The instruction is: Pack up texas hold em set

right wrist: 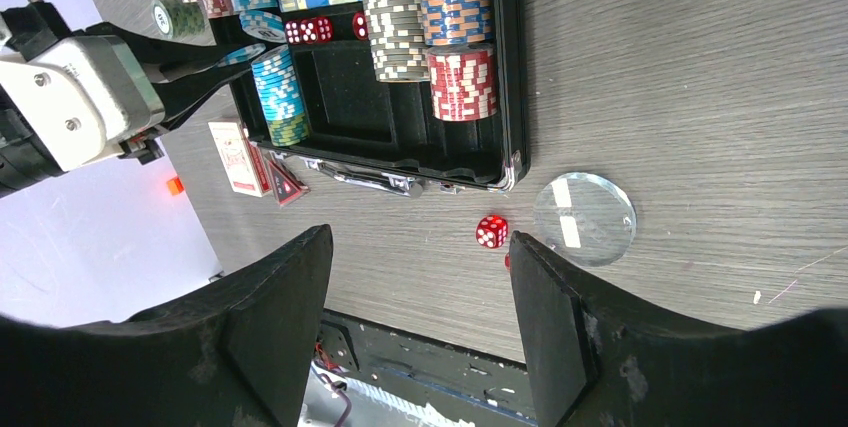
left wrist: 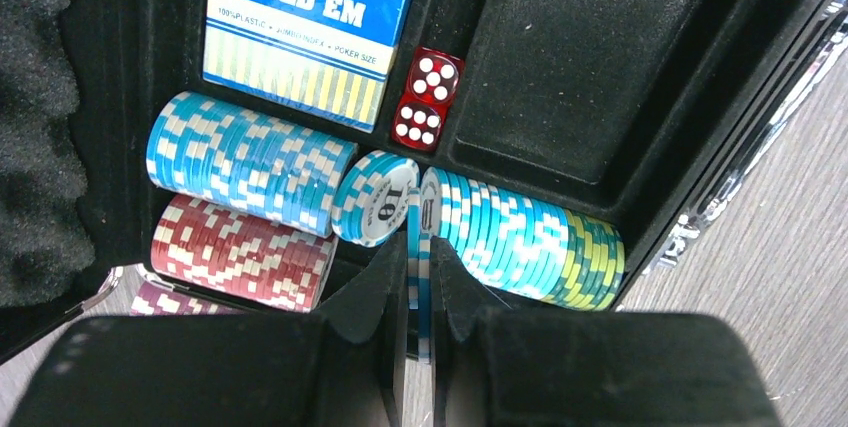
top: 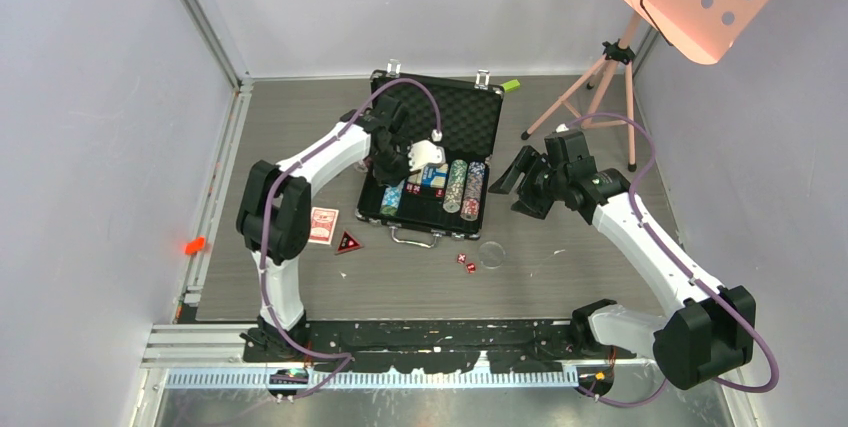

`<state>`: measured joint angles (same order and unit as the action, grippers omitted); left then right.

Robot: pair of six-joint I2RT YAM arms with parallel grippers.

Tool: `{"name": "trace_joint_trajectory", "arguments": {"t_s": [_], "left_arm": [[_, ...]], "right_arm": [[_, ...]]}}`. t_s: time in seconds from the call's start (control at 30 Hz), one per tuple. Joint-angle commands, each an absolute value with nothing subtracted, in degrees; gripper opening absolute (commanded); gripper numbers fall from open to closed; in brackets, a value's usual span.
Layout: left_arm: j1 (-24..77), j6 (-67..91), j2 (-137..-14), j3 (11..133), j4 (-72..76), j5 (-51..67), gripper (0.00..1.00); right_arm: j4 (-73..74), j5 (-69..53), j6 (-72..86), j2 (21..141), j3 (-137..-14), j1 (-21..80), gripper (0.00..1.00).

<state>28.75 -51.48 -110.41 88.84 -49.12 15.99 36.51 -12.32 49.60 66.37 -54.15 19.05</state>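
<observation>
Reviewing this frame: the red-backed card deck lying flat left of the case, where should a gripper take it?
Probably take the card deck across its two long edges, descending from above. It lies flat on the table, so its narrow width offers the easiest opposing sides. The red triangle crowds its near right corner.

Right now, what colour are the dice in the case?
Dice: red, white pips; best in left wrist view.

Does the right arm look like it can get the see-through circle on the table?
Probably yes. The right gripper is open above the table, and the clear disc lies flat just ahead, outside the case. Only two small red dice sit beside it. Pinching something so flat might be tricky.
</observation>
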Motion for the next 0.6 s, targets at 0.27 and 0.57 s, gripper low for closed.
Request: {"name": "trace_joint_trajectory", "arguments": {"t_s": [0.27,0.57], "left_arm": [[28.4,-51.4,-115.0,92.9,-48.6,16.3,0.0],[28.4,-51.4,-113.8,91.1,-47.6,16.0,0.23]], "right_arm": [[36.2,-12.6,48.6,66.4,-57.0,19.1,0.71],[36.1,-12.6,48.4,66.4,-56.8,19.1,0.71]]}}
